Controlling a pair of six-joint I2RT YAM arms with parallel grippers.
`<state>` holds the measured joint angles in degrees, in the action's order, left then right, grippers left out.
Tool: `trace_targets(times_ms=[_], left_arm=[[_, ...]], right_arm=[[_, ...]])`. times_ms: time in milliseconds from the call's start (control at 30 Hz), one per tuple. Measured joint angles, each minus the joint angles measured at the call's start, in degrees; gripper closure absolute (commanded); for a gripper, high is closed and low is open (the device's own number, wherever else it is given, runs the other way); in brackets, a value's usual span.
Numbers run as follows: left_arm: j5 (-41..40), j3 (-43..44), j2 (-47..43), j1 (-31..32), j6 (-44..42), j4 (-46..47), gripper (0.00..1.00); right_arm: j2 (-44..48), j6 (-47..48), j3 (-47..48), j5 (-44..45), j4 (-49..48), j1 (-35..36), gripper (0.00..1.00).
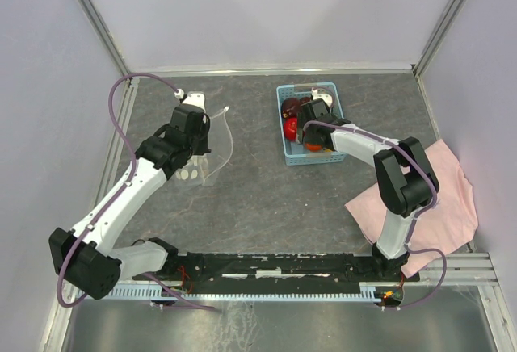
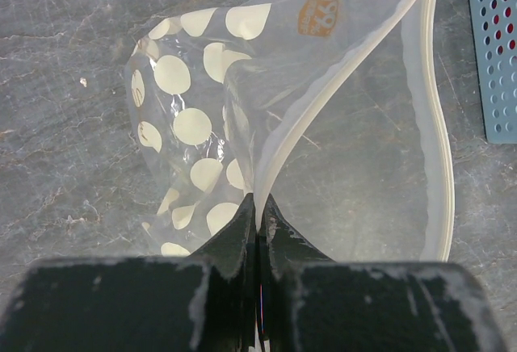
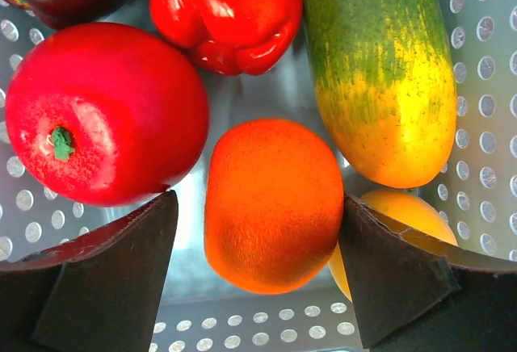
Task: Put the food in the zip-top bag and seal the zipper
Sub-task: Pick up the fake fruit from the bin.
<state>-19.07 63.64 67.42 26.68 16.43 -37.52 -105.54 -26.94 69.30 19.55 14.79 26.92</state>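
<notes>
The left gripper [image 2: 258, 207] is pinching the zipper [image 2: 442, 142] rim of the zip-top bag [image 2: 190, 126], jaws fully closed, on the table left of the basket [image 3: 485, 69]. The right gripper [image 3: 258, 231] is hovering wide open inside it, straddling the orange fruit [image 3: 273, 205]. A finger could be catching on the crowding red apple [image 3: 101, 114], squirting the fruit free.
</notes>
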Motion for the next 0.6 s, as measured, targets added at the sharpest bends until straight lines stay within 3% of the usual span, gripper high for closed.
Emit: trace_targets(times_ms=[167,467,600], left_arm=[[0.6,0.0,0.7,-0.1,0.0,0.0,0.97],[1.4,0.0,0.9,-0.3,0.0,0.0,0.97],[1.7,0.0,0.9,-0.3,0.0,0.0,0.97]], right_arm=[[-0.6,-1.9,0.0,1.4,-0.7,-0.1,0.21],[-0.7,-2.9,-0.6,2.6,-1.9,-0.1,0.48],[0.9,-2.8,-2.0,2.6,-2.0,-0.1,0.55]])
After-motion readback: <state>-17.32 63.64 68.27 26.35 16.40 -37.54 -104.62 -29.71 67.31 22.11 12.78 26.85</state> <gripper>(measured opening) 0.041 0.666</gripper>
